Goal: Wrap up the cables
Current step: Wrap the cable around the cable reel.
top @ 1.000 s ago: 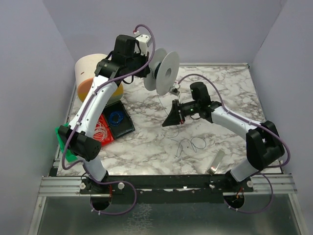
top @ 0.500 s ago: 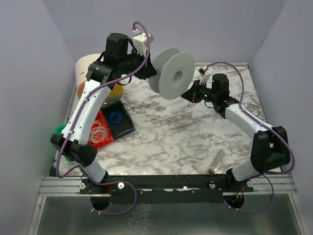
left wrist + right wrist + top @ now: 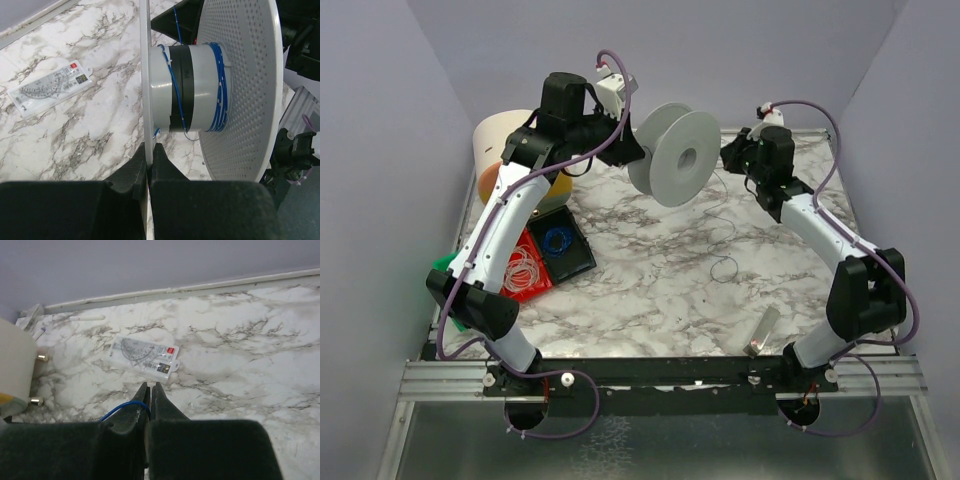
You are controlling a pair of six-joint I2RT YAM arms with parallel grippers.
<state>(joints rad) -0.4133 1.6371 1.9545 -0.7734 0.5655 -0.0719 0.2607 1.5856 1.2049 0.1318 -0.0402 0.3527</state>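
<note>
Showing as one very thin wire (image 3: 220,90), blue up close and dark grey from above, far thinner than a finger. Lying wound in a few loose turns around the hub of the spool (image 3: 240,75) clamped in the left gripper (image 3: 149,150), most turns bunching by the flange farther from that gripper's fingers, one crossing the hub's black band. Leaving the hub as a single strand heading toward the right gripper (image 3: 150,390). Being pinched there between the closed fingertips, bowing out to one side in a short arc. Hanging slack from near the right gripper, trailing in waves and ending in a small loose loop on the tabletop (image 3: 620,290), on the base side of that gripper.
</note>
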